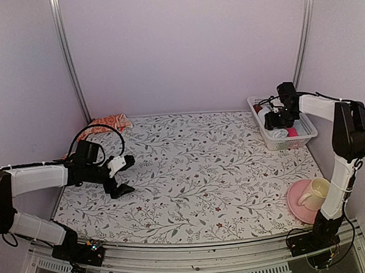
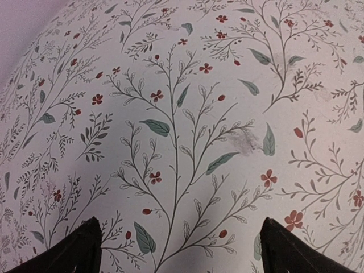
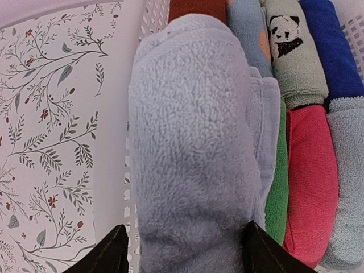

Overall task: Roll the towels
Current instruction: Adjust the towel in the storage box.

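At the far right corner of the bench [image 1: 190,173], the right end effector [image 1: 277,120] reaches down into a white slatted basket [image 1: 291,144], its two fingers standing on either side of the light blue towel [image 3: 193,142]. That towel is already a plump roll lying lengthwise against the basket's left wall. The fingers are opening, so it is being let go. Packed beside it are other rolls: a pale green one with a panda print [image 3: 296,62], a dark blue one [image 3: 333,45], a pink one [image 3: 310,170] and a sliver of a bright green one [image 3: 277,199], all lying parallel and touching. By that showing, one towel looks finished and stowed. The orange-red towel [image 1: 108,123] lies bunched and unrolled at the far left corner, up against the wall and well apart from both arms, so its rolling appears to be the half of the job that is left. The left end effector [image 1: 126,175] hovers over bare bench near the left edge, fingers spread wide and holding nothing. Near the right arm's base sits a pink plate [image 1: 295,209] carrying a cream cup [image 1: 314,194].
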`<move>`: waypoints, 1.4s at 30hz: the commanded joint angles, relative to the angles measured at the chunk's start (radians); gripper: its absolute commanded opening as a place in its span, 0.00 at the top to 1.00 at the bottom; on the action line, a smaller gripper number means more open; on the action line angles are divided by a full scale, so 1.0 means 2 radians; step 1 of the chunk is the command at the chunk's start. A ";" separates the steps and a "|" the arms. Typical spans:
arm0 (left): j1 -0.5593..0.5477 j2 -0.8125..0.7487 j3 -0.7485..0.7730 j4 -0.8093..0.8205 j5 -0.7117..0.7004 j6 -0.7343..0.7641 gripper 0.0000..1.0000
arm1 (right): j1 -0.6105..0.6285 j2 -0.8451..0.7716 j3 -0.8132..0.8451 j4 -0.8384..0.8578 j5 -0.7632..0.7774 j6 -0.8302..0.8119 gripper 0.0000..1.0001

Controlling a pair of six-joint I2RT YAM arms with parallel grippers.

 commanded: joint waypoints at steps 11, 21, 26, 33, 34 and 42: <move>0.005 0.002 -0.001 0.007 0.002 -0.002 0.03 | 0.013 -0.084 -0.012 0.023 -0.027 -0.023 0.29; 0.006 0.002 -0.004 0.009 -0.001 -0.001 0.03 | 0.021 -0.095 -0.100 0.235 -0.069 0.035 0.32; 0.005 0.001 -0.005 0.009 -0.002 -0.001 0.03 | 0.021 -0.081 -0.141 0.324 -0.088 0.072 0.31; 0.005 0.000 -0.006 0.011 -0.003 0.000 0.03 | 0.020 -0.062 -0.171 0.407 -0.134 0.096 0.30; 0.005 0.000 -0.006 0.012 -0.004 0.000 0.03 | 0.021 -0.056 -0.168 0.408 -0.136 0.099 0.30; 0.006 0.001 -0.007 0.012 -0.004 0.000 0.03 | 0.020 -0.030 -0.175 0.409 -0.099 0.123 0.29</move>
